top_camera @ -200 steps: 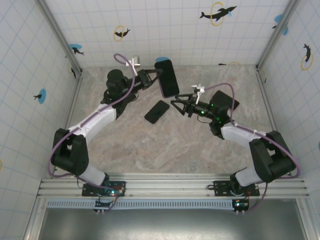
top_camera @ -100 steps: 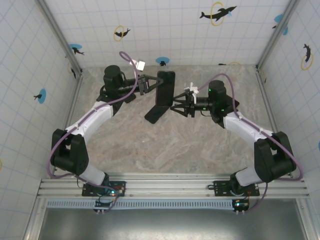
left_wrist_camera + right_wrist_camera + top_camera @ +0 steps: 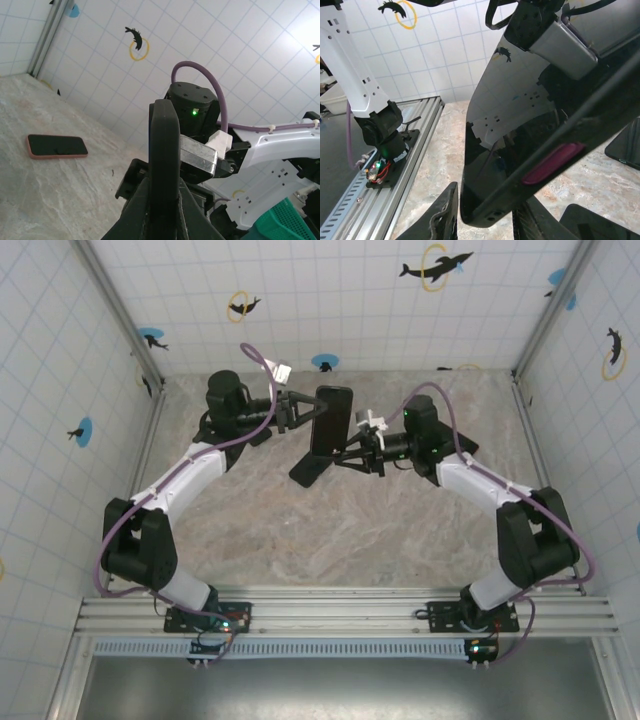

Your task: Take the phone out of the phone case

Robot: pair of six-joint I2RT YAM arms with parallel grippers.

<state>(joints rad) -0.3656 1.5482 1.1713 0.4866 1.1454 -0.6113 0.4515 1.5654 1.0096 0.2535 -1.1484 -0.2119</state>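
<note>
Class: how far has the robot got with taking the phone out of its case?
Done: the left gripper holds the cased phone in the air, shut on one edge. In hand: the right gripper straddles the opposite end; a firm grip is unclear. Left: the case looks still on, so separating them.

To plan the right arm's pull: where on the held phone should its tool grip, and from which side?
Probably the phone's free near end, from the right, opposite the left tool clamping its other edge; the thin slab sits edge-on between the fingers of the left tool.
</note>
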